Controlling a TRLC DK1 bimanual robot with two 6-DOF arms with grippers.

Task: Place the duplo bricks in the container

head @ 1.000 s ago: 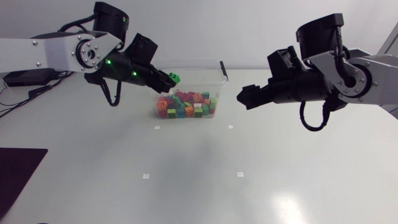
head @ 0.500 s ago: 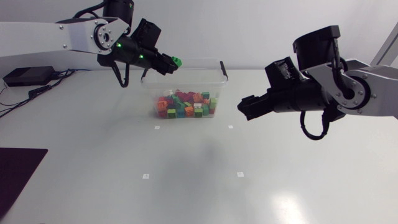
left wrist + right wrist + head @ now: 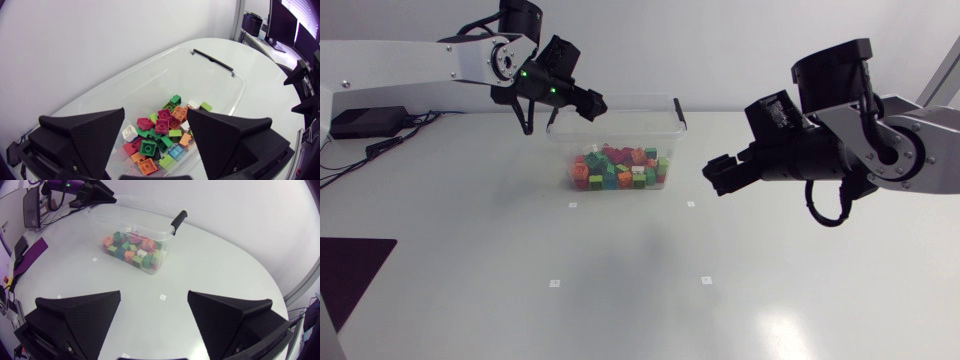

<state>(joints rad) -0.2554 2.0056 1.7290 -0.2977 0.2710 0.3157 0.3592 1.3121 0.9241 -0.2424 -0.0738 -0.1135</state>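
A clear plastic container (image 3: 620,112) stands at the back middle of the table, with several coloured duplo bricks (image 3: 618,168) piled inside. My left gripper (image 3: 595,106) hangs open above the container's left rim with nothing between its fingers. In the left wrist view the left gripper (image 3: 155,145) spreads wide over the brick pile (image 3: 160,132) inside the container (image 3: 200,75). My right gripper (image 3: 712,176) is open and empty, held above the table to the right of the container. Ahead of the right gripper (image 3: 152,325) lie the container (image 3: 165,235) and its bricks (image 3: 132,247).
A black handle (image 3: 678,112) sits on the container's right rim. Small white markers (image 3: 690,204) dot the tabletop. A dark mat (image 3: 350,270) lies at the front left corner. Bare table spreads in front of the container.
My left gripper has opened and the green brick it held is gone from its fingers. The left arm drew slightly back over the container. The right arm barely shifted.
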